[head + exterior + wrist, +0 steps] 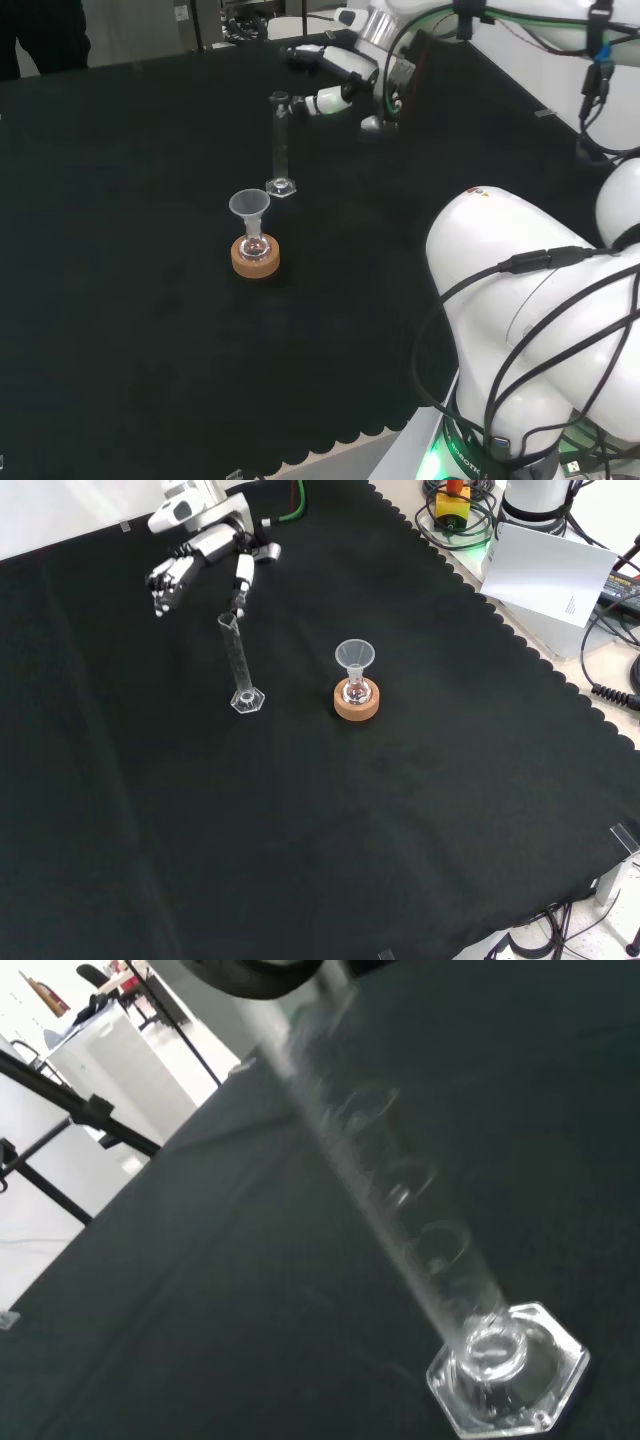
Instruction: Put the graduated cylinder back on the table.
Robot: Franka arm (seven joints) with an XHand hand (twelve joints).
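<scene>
Black and white, the hand (195,565) hangs above the cloth at the upper left of the front view, its fingers (165,580) stretched out and spread with nothing between them. One finger reaches down toward the mouth of the graduated cylinder (238,660), and I cannot tell whether its tip touches the rim or stops just short. In the head view the hand (335,95) sits just right of the cylinder's top, fingers likewise relaxed.

Clear and slim, the graduated cylinder (279,145) stands upright on the black cloth (300,820) on its own hexagonal foot (247,700). The wrist view looks down its length to that foot (505,1370), flat on the cloth; whether it holds any liquid is hard to say.

Near the cylinder, to its right in the front view and apart from it, a small flask (355,692) sits in a cork ring (357,705) with a clear funnel (354,656) in its neck. Farther right, off the cloth's scalloped edge, a white sheet of paper (545,575) lies among cables.
</scene>
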